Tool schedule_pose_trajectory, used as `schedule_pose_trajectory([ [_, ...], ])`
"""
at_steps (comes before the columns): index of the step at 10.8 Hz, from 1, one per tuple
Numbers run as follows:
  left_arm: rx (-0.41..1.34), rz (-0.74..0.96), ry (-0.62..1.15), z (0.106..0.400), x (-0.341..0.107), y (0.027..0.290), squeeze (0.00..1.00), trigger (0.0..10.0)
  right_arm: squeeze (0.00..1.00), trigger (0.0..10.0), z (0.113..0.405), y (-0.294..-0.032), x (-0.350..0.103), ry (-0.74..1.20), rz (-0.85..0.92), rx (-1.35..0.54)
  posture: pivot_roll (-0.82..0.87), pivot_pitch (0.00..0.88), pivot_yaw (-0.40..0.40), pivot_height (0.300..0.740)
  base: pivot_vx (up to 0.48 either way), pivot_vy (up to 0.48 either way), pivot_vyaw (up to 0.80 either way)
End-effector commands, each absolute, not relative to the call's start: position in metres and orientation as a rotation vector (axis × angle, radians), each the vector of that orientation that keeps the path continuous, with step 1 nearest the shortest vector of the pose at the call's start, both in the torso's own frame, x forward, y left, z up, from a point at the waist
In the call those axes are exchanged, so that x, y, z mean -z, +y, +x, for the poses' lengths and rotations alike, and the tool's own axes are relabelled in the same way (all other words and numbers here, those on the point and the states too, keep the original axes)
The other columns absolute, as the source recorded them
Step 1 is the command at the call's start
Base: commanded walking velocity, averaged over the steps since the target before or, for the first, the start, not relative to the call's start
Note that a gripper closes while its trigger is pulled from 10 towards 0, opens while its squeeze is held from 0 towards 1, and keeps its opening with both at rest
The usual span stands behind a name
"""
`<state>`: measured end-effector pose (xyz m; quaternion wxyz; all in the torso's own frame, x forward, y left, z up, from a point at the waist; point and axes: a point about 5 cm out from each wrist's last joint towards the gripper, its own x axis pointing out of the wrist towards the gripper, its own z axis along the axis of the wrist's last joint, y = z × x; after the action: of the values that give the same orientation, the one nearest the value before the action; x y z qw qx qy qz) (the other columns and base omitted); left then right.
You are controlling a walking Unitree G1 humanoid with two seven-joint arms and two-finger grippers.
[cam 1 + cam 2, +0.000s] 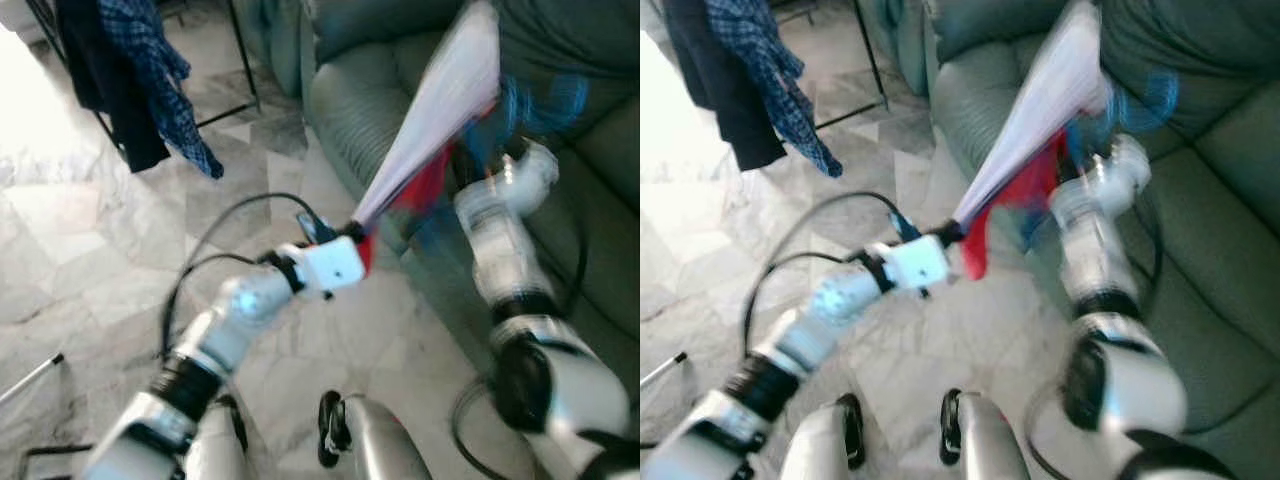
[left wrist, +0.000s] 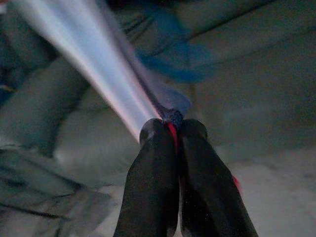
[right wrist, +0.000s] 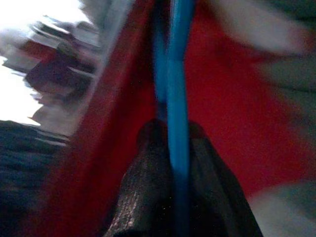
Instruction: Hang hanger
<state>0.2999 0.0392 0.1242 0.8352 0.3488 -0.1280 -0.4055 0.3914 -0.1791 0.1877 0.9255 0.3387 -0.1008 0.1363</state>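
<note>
While its two black fingers press together on a corner of the white and red garment (image 1: 440, 110), the left gripper (image 2: 170, 129) hangs over the floor beside the green sofa (image 1: 590, 180). Above the sofa seat, the right gripper (image 3: 173, 129) is clamped on the blue hanger (image 3: 178, 69). Stretched taut, the garment slants from the left gripper up toward the sofa back. Away from the sofa, dark clothes (image 1: 135, 70) hang on a rack.
</note>
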Motion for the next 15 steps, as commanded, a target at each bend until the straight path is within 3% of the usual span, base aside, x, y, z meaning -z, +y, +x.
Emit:
schedule_pose_trajectory([
  [1,0.918,0.775,-0.176,0.290,-0.098,0.042,0.00,10.0,0.00,10.0,0.391,-0.174,-0.242,-0.418,0.701,-0.448,-0.05,0.180,-0.081,0.740,0.000,0.000,0.00],
  [3,0.898,0.760,-0.181,0.294,-0.098,0.038,0.00,10.0,0.00,10.0,0.381,-0.124,-0.250,-0.402,0.514,-0.673,-0.05,0.159,-0.093,0.740,0.000,0.000,0.00],
  [4,0.893,0.757,-0.186,0.296,-0.099,0.037,0.00,10.0,0.00,10.0,0.378,-0.110,-0.199,-0.159,0.288,-0.674,-0.04,0.149,-0.101,0.740,0.000,0.000,0.00],
  [5,0.889,0.758,-0.187,0.296,-0.099,0.038,0.00,10.0,0.00,10.0,0.379,-0.132,-0.162,-0.035,0.166,-0.428,-0.04,0.147,-0.102,0.740,0.000,0.000,0.00],
  [7,0.887,0.754,-0.187,0.297,-0.098,0.038,0.00,10.0,0.00,10.0,0.389,-0.184,-0.194,-0.231,0.312,-0.097,-0.05,0.145,-0.097,0.740,0.000,0.000,0.00],
  [8,0.890,0.755,-0.192,0.297,-0.098,0.036,0.00,10.0,0.00,10.0,0.389,-0.199,-0.220,-0.362,0.289,-0.064,-0.05,0.140,-0.094,0.740,0.000,0.000,0.00],
  [12,0.858,0.740,-0.189,0.300,-0.093,0.035,0.00,10.0,0.00,10.0,0.387,-0.172,-0.259,-0.561,0.212,-0.186,-0.06,0.138,-0.096,0.740,0.000,0.000,0.00],
  [14,0.893,0.724,-0.182,0.296,-0.089,0.033,0.00,10.0,0.00,10.0,0.390,-0.176,-0.264,-0.555,0.387,-0.177,-0.05,0.143,-0.094,0.740,0.000,0.000,0.00],
  [15,0.894,0.665,-0.117,0.292,-0.078,0.036,0.00,10.0,0.00,10.0,0.387,-0.168,-0.264,-0.572,0.238,-0.231,-0.05,0.144,-0.094,0.740,0.000,0.000,0.00],
])
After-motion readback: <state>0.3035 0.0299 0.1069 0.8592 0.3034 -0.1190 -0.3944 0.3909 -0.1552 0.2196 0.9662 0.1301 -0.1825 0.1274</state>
